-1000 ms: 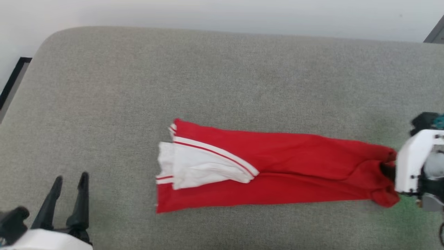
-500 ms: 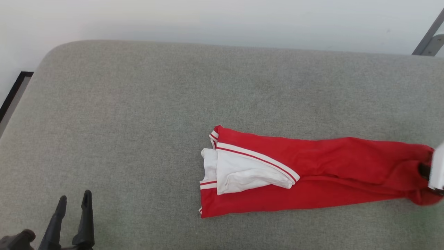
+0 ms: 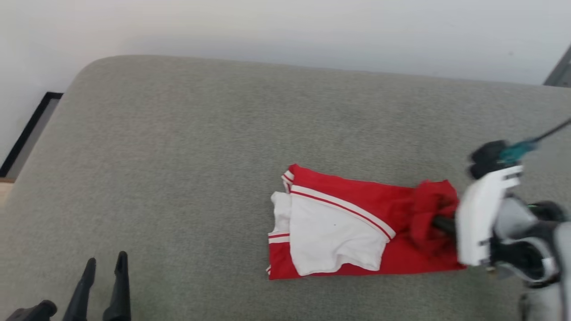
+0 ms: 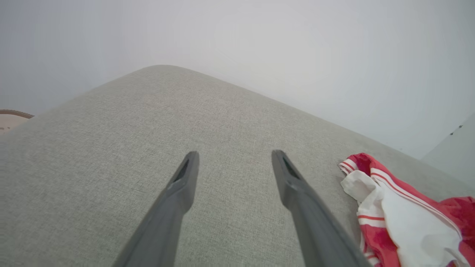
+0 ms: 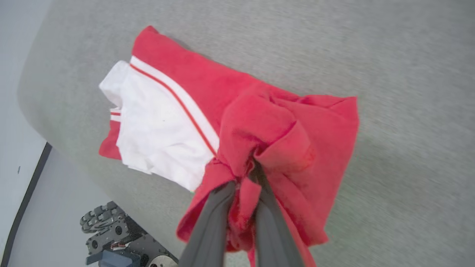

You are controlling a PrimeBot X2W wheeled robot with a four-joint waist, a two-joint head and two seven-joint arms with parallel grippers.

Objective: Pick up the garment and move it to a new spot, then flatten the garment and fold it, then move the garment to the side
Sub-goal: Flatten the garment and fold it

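Observation:
The garment [image 3: 352, 196], a red jersey with a white side panel and striped trim, lies on the grey cushioned surface [image 3: 200, 133] right of centre. My right gripper [image 3: 439, 220] is shut on its bunched red right end, which is lifted and doubled back over the rest. The right wrist view shows that gripper [image 5: 245, 180] pinching red fabric, with the garment [image 5: 178, 85] spread beyond it. My left gripper [image 3: 105, 276] stands open and holding nothing at the lower left, well clear of the cloth. In the left wrist view the left gripper [image 4: 235, 155] hovers over bare cushion, the garment [image 4: 400, 207] to its right.
A pale wall runs behind the cushion's far edge. A dark-framed floor strip [image 3: 31, 129] lies past the cushion's rounded left corner. The robot's base [image 5: 118, 237] is below the cushion's near edge. Bare cushion stretches left of and behind the garment.
My right gripper has carried the garment's right end leftward over the rest, so the long red strip is now about half as long. The head camera shifted. The left gripper stays open.

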